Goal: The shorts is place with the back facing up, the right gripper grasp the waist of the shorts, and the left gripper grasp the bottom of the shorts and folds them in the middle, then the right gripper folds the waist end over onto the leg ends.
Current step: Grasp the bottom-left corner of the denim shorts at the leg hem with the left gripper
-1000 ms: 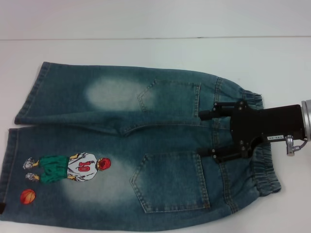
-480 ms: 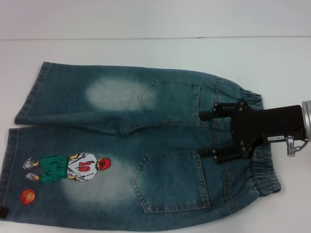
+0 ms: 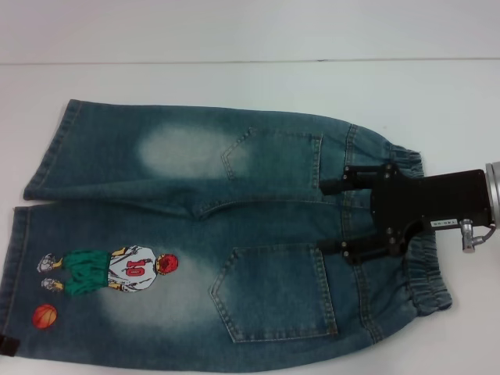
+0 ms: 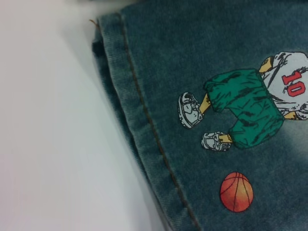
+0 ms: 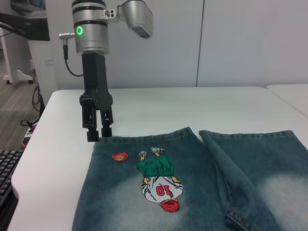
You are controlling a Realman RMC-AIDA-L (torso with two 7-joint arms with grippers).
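The blue denim shorts point(image 3: 195, 234) lie flat, back pockets up, on the white table point(image 3: 234, 86). The ruffled waist point(image 3: 426, 273) is at the right and the hemmed bottom point(image 3: 17, 258) at the left. My right gripper point(image 3: 334, 219) hovers over the waist end with its fingers open and spread wide, holding nothing. My left gripper point(image 5: 99, 133) hangs upright at the hem corner beside the orange basketball print point(image 5: 120, 156), open with a wide gap and nothing between its fingers. In the head view only its tip point(image 3: 6, 346) shows. The left wrist view shows the stitched hem point(image 4: 144, 125) and the printed player.
Bare white table surrounds the shorts, with its far edge near the wall point(image 3: 250, 31). In the right wrist view a black keyboard point(image 5: 7, 168) sits beyond the table's edge, at the lower left.
The left gripper's tip has crept slightly toward the near edge at the hem corner. The right gripper and the shorts have not moved.
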